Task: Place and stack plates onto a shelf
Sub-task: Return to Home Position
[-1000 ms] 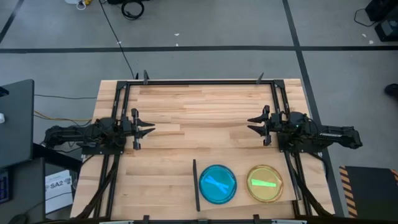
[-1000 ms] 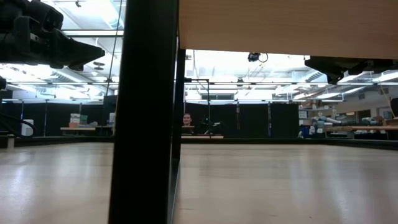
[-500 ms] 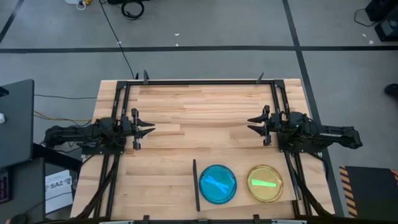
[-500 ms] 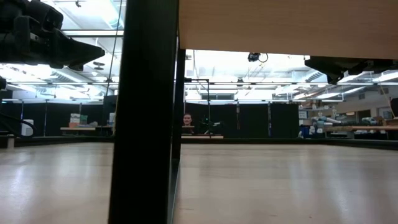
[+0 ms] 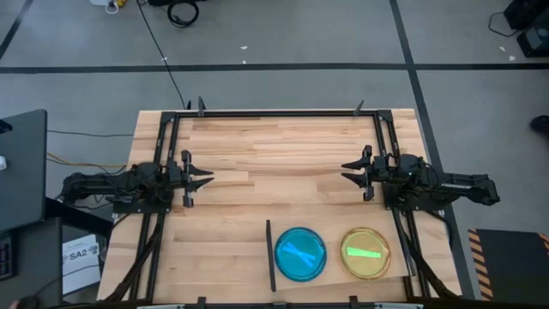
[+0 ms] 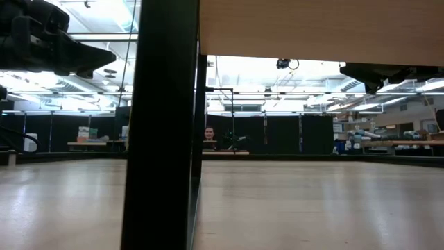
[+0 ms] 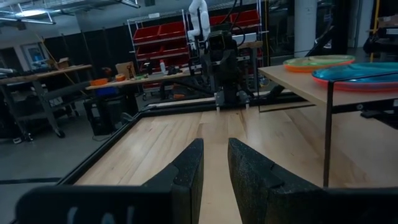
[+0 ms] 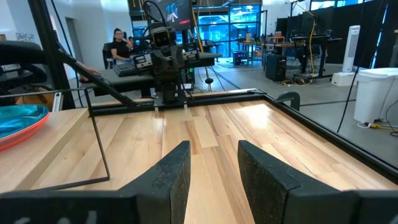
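The big wooden counter (image 5: 283, 142), made of pale planks with a black metal frame (image 5: 274, 112) round it, is the largest thing here. Two dark robot arms lie low over it, one on each side. The left arm (image 5: 107, 186) comes in from the left edge and the right arm (image 5: 450, 187) from the right edge. They point at each other across a wide stretch of bare wood.

At the near edge, on the right arm's side, is the shelf (image 5: 335, 276). It is a flat pale wooden board with a thin black strip (image 5: 269, 256) along its left edge. Seen from the left wrist, it stands up off the counter on a thin black leg (image 7: 327, 137).

All the plates I can see are on the shelf, in two piles side by side that do not touch. The small round see-through blue plastic plates (image 5: 300, 252) sit just beside the black strip. The other pile, closer to the right arm, has a green plate (image 5: 365, 252) on top and orange plates (image 7: 305, 66) under it. I cannot count how many are in each pile.

The left hand (image 5: 208, 179) hangs above the counter, well apart from the shelf. Its two dark fingers (image 7: 189, 171) are parted only a crack, with nothing between them. The right hand (image 5: 345, 172) hangs over the wood near the shelf's far side. Its fingers (image 8: 174, 171) have a wider gap, and it is empty too. Neither hand touches a plate.
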